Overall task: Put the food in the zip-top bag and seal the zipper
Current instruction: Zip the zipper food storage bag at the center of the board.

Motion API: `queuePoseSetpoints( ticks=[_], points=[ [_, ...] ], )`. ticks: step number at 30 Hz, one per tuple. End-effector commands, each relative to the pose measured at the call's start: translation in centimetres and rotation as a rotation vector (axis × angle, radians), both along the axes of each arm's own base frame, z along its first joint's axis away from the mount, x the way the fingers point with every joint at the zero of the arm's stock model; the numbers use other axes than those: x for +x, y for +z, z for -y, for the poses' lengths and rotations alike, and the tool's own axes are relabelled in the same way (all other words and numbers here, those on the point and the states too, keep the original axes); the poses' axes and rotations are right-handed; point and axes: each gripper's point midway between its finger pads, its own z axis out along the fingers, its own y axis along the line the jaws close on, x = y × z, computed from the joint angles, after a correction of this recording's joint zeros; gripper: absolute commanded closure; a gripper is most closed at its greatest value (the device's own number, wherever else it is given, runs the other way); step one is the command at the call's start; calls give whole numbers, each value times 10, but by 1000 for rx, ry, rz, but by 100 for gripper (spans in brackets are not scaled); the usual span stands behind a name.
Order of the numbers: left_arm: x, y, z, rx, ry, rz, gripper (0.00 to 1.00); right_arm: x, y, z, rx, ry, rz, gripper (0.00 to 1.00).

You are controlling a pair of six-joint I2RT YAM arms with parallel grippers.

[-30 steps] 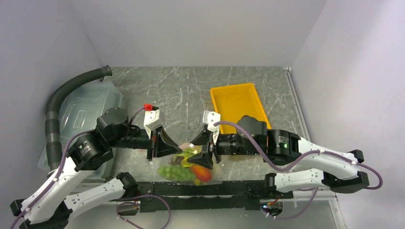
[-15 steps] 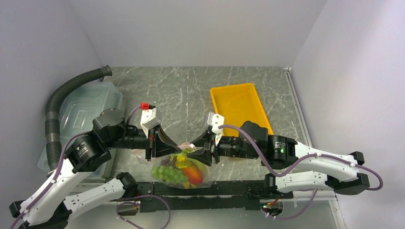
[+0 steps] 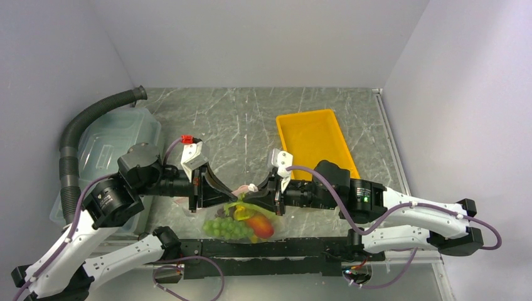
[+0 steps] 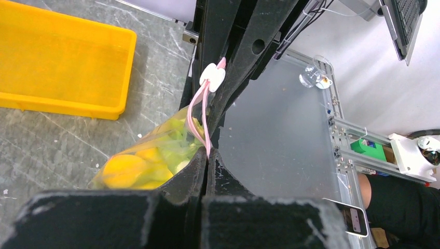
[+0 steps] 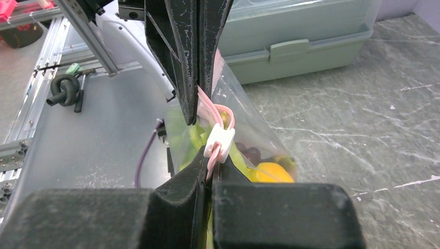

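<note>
Food [image 3: 233, 227] looks bagged already. Zip-top bag [image 5: 245, 124] hangs between arms, near-centre edge of table [image 3: 251, 119]. Left gripper [image 4: 207, 160] clamped on zipper [image 4: 204, 122], right gripper [image 5: 211, 174] pinched shut on zipper just by white slider [image 5: 220, 141]. Pink strips look parted, so sealing left, I reckon.

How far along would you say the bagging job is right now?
Done: the food is inside the zip-top bag. In hand: the left fingers and right fingers each pinch the pink zipper, bag between them. Left: sealing; the strips between slider and left fingers look parted.
</note>
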Motion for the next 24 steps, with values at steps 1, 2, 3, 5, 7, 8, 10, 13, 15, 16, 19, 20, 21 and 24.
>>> queuePoseSetpoints(
  ticks=[1,2,3,5,7,8,10,13,15,16,19,20,21,24],
  points=[
    [-6,45,0,-136,-31,110,100,-9,32,3,104,45,18,100],
    [-5,43,1,-129,-30,107,100,-9,31,3,99,46,17,100],
    [-4,42,1,-122,-29,103,100,-9,30,3,91,47,16,100],
    [-1,39,2,-108,-19,98,100,-12,29,3,78,59,16,100],
    [-1,36,2,-97,-23,99,93,-15,28,3,65,79,17,100],
    [-1,35,2,-92,-24,102,87,-16,28,3,58,89,17,100],
    [-1,33,3,-83,-34,110,75,-21,26,4,38,115,19,100],
    [-1,31,4,-73,-48,124,59,-26,26,4,14,151,22,100],
    [2,30,6,-66,-45,139,52,-31,26,5,3,177,22,100],
    [4,30,7,-62,-42,141,49,-33,25,6,-2,188,21,100],
    [4,31,11,-67,-69,147,42,-36,24,7,-14,209,16,100],
    [3,32,13,-71,-86,144,41,-37,23,6,-18,212,13,100],
    [1,32,15,-75,-105,139,40,-38,22,7,-22,215,11,100],
    [-2,29,20,-77,-150,118,38,-38,19,7,-29,217,4,100]
  ],
)
